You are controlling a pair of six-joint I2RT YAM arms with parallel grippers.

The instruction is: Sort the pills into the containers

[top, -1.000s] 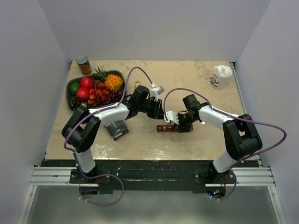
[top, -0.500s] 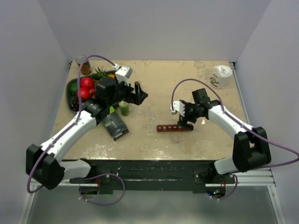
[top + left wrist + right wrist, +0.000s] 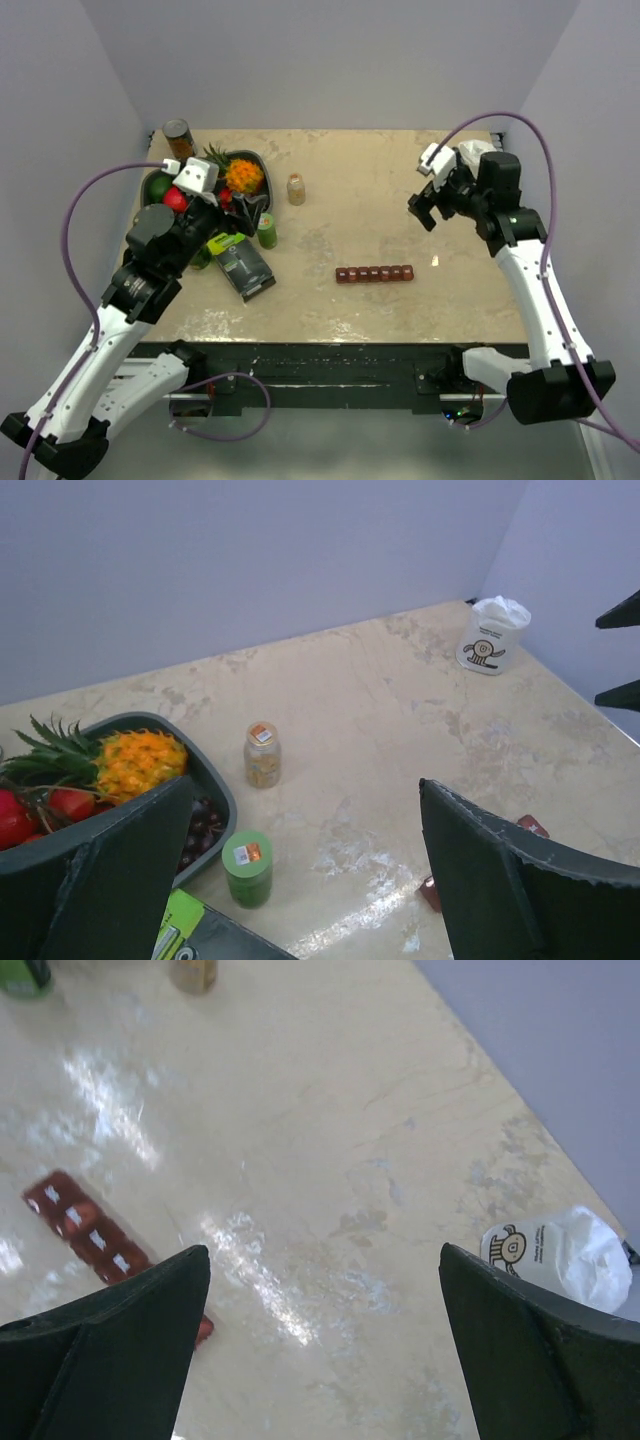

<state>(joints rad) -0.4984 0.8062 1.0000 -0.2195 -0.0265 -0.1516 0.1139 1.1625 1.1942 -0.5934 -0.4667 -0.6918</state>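
Since both arms are up and off to the sides, the table point(image 3: 400, 190) middle is in plain sight from the top camera. My read: this is a stand-off pose with nothing in hand.

Fruit tray point(image 3: 150, 188) sits upper left of the top view, well apart from the work zone. It looks like clutter, not a target.

My left gripper point(image 3: 248, 208) hangs over the tray's right edge. Jaws are spread wide, nothing between them; the wrist view shows the green and amber bottles on the table beyond the gap. My right gripper point(image 3: 425, 205) is up at the right of the frame, near the white cup point(image 3: 472, 163), and is likewise spread and empty.

The containers point(image 3: 375, 273) lie flat on the table, lower centre of the top view, between the two arms and touched by neither. That spot looks within reach of either arm, probably why it is there.

Its long axis runs left-right across the frame, parallel to the near table edge, cells in a single row. One end faces each arm. In the right wrist view it shows at lower left, running diagonally. Cells face up, I think; can't tell lids or contents.

Off its left end, up and to the left: green bottle point(image 3: 266, 231) upright beside the tray, amber bottle point(image 3: 296, 188) upright further up. Those look like the likely pill sources.
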